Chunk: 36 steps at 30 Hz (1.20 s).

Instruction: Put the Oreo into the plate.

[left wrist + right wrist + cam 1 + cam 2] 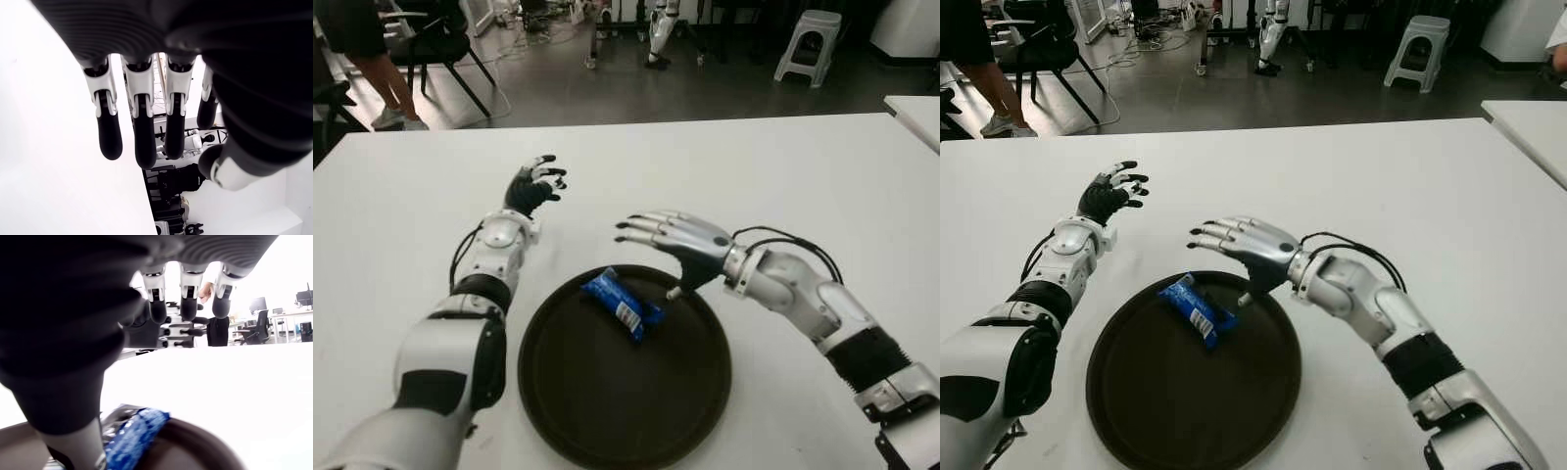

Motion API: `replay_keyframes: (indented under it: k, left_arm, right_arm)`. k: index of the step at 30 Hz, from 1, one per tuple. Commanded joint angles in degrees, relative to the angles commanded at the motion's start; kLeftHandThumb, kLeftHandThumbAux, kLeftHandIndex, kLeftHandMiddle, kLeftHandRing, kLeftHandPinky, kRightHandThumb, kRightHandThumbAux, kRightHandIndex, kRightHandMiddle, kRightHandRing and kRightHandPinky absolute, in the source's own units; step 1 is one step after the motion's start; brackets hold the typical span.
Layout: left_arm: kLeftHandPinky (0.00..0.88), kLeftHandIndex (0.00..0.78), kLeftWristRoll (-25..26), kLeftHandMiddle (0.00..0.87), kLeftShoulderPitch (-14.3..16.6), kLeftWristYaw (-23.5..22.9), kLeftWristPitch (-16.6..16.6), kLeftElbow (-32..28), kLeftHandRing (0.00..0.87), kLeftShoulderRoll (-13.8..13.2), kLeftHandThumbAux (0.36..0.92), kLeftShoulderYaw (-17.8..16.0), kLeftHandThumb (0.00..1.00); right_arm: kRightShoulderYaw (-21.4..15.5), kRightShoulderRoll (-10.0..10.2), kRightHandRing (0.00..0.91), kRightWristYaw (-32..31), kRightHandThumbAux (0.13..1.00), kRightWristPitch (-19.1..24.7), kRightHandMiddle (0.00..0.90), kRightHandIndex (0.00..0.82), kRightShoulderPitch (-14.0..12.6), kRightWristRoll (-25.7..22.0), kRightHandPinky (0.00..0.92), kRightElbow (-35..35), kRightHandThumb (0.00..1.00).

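White surface [822, 166] fills the view; floor, chairs and a stool sit well beyond its far edge.

Nearest the near edge: dark round plate [607, 411], lying flat. Oreo [622, 304], a blue packet, lies inside the plate toward its far rim, tilted diagonally, fully within the rim. Judgement: placement looks complete, since the packet rests on the plate and no finger touches it.

Right hand [671, 240] hovers over the plate's far rim, just beyond the packet. Fingers extended and spread, thumb pointing down toward the plate, nothing held. The right wrist view confirms this: straight fingers [188, 303], packet below the palm and apart from it. The posture reads as a release, with the hand raised so the packet lies free.

Left hand [533, 186] shows farther out, over bare surface left of the plate and well apart from it. Fingers loosely spread, empty; idle, probably kept out of the working zone.
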<state>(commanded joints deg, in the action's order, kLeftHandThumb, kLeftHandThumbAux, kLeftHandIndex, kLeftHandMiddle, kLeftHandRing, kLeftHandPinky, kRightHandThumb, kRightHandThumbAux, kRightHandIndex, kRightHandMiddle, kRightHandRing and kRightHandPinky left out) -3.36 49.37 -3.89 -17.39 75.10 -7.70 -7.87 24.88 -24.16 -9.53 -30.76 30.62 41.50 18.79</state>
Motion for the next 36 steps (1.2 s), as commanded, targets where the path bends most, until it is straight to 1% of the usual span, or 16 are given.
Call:
replay_keyframes:
  k: [3, 5, 6, 9, 11, 12, 13, 14, 17, 19, 21, 23, 28, 30, 33, 36]
  left_arm:
    - [0.376, 0.184, -0.1, 0.308, 0.0, -0.1, -0.1, 0.0, 0.335, 0.0, 0.709, 0.1, 0.091]
    - [0.374, 0.184, -0.3, 0.306, 0.0, -0.1, -0.3, -0.1, 0.333, 0.0, 0.712, 0.3, 0.087]
    - [0.373, 0.184, -0.4, 0.305, -0.1, -0.1, -0.5, -0.1, 0.332, 0.0, 0.713, 0.4, 0.084]
    - [0.364, 0.186, -0.5, 0.304, -0.1, 0.0, -0.6, -0.2, 0.328, -0.1, 0.713, 0.5, 0.081]
    - [0.366, 0.19, -0.5, 0.307, -0.2, 0.0, -0.7, -0.2, 0.331, -0.1, 0.713, 0.6, 0.08]
    - [0.367, 0.191, -0.6, 0.308, -0.1, 0.0, -0.6, -0.2, 0.332, -0.2, 0.713, 0.6, 0.08]
    - [0.369, 0.195, -0.6, 0.311, -0.1, 0.1, -0.5, -0.2, 0.332, -0.2, 0.714, 0.7, 0.086]
    - [0.37, 0.197, -0.6, 0.313, -0.1, 0.1, -0.5, -0.2, 0.332, -0.2, 0.714, 0.7, 0.09]
    - [0.37, 0.198, -0.6, 0.312, -0.2, 0.1, -0.4, -0.2, 0.329, -0.2, 0.714, 0.7, 0.093]
    - [0.375, 0.194, -0.6, 0.309, -0.2, 0.1, -0.3, -0.2, 0.326, -0.3, 0.715, 0.6, 0.09]
    - [0.377, 0.191, -0.6, 0.308, -0.2, 0.1, -0.3, -0.2, 0.326, -0.3, 0.717, 0.6, 0.088]
    - [0.377, 0.19, -0.7, 0.309, -0.2, 0.1, -0.3, -0.2, 0.326, -0.3, 0.719, 0.7, 0.086]
    - [0.372, 0.192, -0.8, 0.31, -0.3, 0.2, -0.4, -0.2, 0.328, -0.4, 0.716, 0.9, 0.082]
    - [0.368, 0.193, -0.9, 0.31, -0.3, 0.3, -0.3, -0.2, 0.328, -0.4, 0.716, 1.0, 0.08]
    - [0.365, 0.196, -0.8, 0.308, -0.2, 0.2, -0.2, -0.1, 0.328, -0.4, 0.715, 0.9, 0.077]
    - [0.363, 0.2, -0.7, 0.309, -0.1, 0.0, -0.1, 0.0, 0.328, -0.5, 0.711, 0.9, 0.076]
  right_arm:
    - [-1.2, -1.8, 0.01, -0.3, 0.864, -1.0, 0.021, 0.021, 3.0, -1.4, 0.039, 4.0, 0.0]
    - [-2.5, -3.8, 0.014, -3.1, 0.848, -2.3, 0.023, 0.021, 6.0, -4.3, 0.042, 7.7, 0.0]
    - [-3.6, -4.7, 0.019, -5.6, 0.833, -2.9, 0.025, 0.022, 7.3, -7.3, 0.044, 9.5, 0.0]
    - [-5.0, -5.6, 0.051, -9.0, 0.798, -4.0, 0.058, 0.038, 9.0, -11.7, 0.069, 12.3, 0.0]
    - [-6.8, -2.7, 0.082, -9.1, 0.782, -5.4, 0.085, 0.054, 10.1, -16.5, 0.099, 19.0, 0.0]
    - [-11.1, 2.0, 0.09, -9.2, 0.779, -5.1, 0.092, 0.059, 11.4, -23.0, 0.109, 26.2, 0.0]
    - [-14.2, 5.2, 0.138, -9.3, 0.772, -4.9, 0.132, 0.084, 12.4, -27.8, 0.164, 31.5, 0.0]
    - [-16.2, 7.1, 0.168, -9.4, 0.768, -4.8, 0.158, 0.1, 13.1, -30.6, 0.199, 34.6, 0.0]
    - [-21.3, 10.2, 0.213, -8.0, 0.76, -2.7, 0.195, 0.124, 14.5, -36.1, 0.253, 39.5, 0.0]
    - [-24.3, 11.8, 0.279, -6.8, 0.752, -0.8, 0.253, 0.162, 14.8, -39.3, 0.332, 41.5, 0.0]
    - [-25.5, 12.4, 0.308, -6.6, 0.749, -0.2, 0.279, 0.184, 14.9, -40.6, 0.362, 42.7, 0.0]
    - [-28.4, 13.4, 0.327, -5.1, 0.752, 2.9, 0.298, 0.202, 16.1, -43.0, 0.381, 46.1, 0.0]
    - [-32.3, 14.0, 0.343, 2.4, 0.782, 8.1, 0.316, 0.232, 18.6, -44.3, 0.395, 53.7, 0.0]
    - [-31.1, 13.4, 0.348, 8.8, 0.792, 8.2, 0.323, 0.245, 18.2, -41.3, 0.392, 55.7, 0.0]
    - [-27.2, 12.3, 0.359, 18.0, 0.806, 5.6, 0.34, 0.272, 15.6, -35.3, 0.381, 56.5, 0.0]
    - [-25.4, 11.6, 0.37, 22.1, 0.808, 5.0, 0.352, 0.29, 15.0, -32.0, 0.385, 57.1, 0.0]
